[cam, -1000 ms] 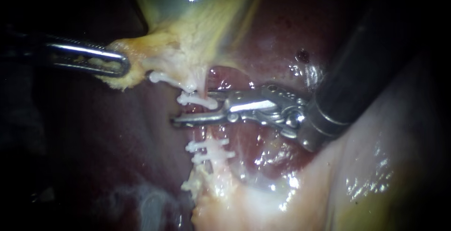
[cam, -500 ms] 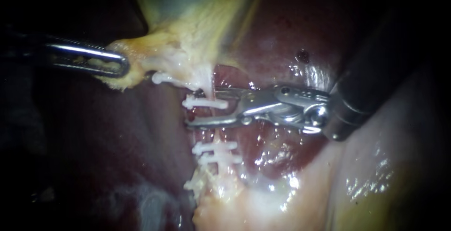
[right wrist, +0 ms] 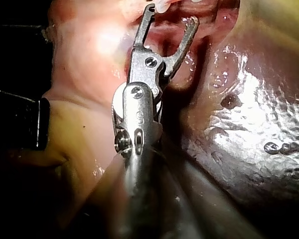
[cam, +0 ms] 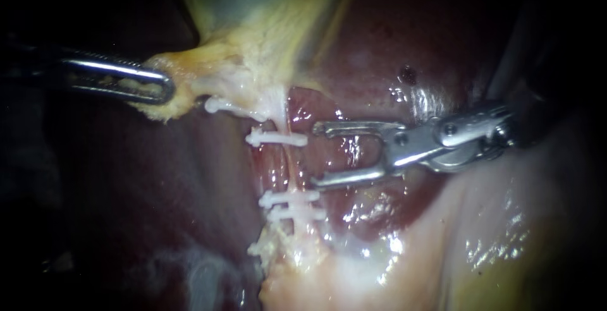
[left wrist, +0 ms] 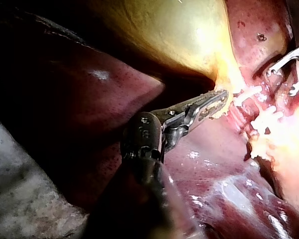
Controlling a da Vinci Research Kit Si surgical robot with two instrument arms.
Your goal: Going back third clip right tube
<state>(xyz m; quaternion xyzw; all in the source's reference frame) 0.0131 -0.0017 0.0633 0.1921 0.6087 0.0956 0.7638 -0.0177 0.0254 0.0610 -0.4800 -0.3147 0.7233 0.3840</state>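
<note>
Three white clips sit across the thin tube (cam: 288, 162): a top clip (cam: 276, 138) just below the gallbladder (cam: 265, 7), and a lower pair (cam: 289, 197) close together. All of them have shifted a little to the right in the last second.

What has changed most is my right instrument (cam: 316, 156). A second ago its pincer straddled the top clip, one jaw above it and one below. Now it has drawn back towards its own side, and its tips lie just beside the tube, clear of it. That pincer stands wide open and empty, with only the wet liver (cam: 379, 45) behind it.

My left instrument (cam: 163, 87) has not moved. Its pincer is closed on a flap of pale tissue (cam: 190, 90) under the gallbladder, keeping the tube stretched.

I judge that the clip is left in place and the withdrawal is well under way. The remaining care is to back straight out without catching a clip end.
</note>
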